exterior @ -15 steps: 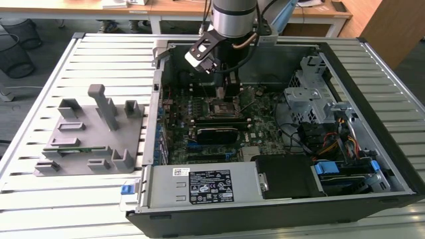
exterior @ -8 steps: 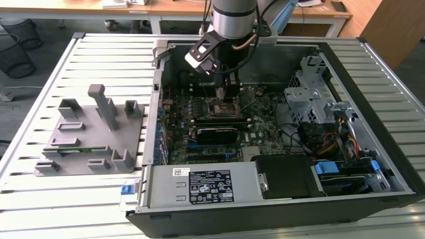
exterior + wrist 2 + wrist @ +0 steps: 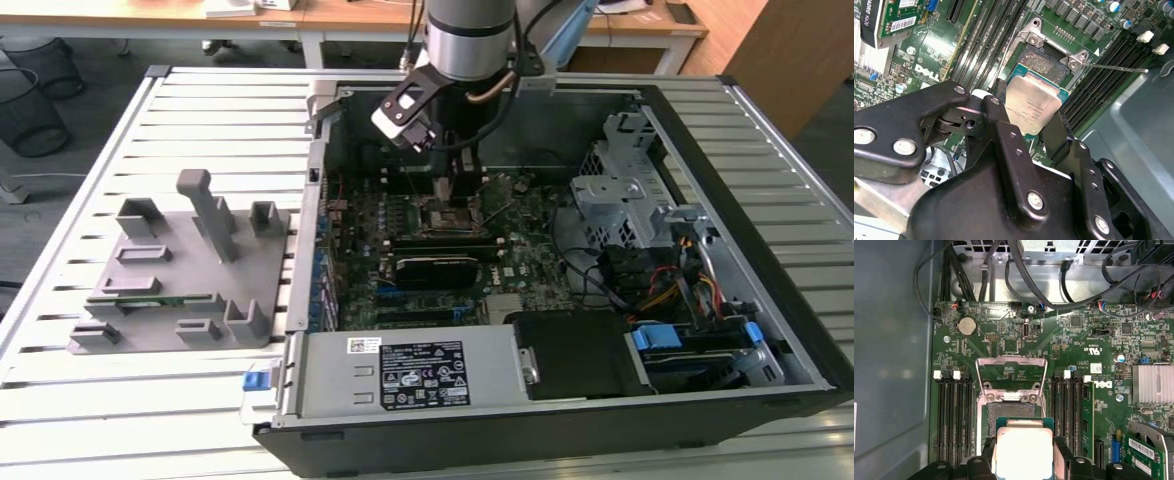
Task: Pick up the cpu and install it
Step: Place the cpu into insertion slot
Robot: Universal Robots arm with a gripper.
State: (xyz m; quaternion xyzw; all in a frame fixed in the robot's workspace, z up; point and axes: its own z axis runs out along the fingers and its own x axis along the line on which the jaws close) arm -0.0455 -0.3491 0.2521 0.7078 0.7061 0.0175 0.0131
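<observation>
The cpu (image 3: 1032,106), a small square chip with a silver-grey metal top, is held between the two black fingers of my gripper (image 3: 1026,114). One finger (image 3: 998,102) presses on each side of it. In the first wrist view the cpu (image 3: 1021,452) hovers just short of the open socket (image 3: 1010,412), whose load plate (image 3: 1011,371) is flipped up. In the exterior view my gripper (image 3: 447,192) hangs low inside the open computer case, right over the socket (image 3: 449,216) on the motherboard. I cannot tell whether the chip touches the socket.
Black memory slots (image 3: 954,415) flank the socket on both sides. A thin metal lever (image 3: 1116,67) sticks out beside it. A grey plastic fixture (image 3: 180,265) stands on the slatted table at the exterior view's left. The case holds a power supply (image 3: 400,372), a drive cage (image 3: 621,190) and cables.
</observation>
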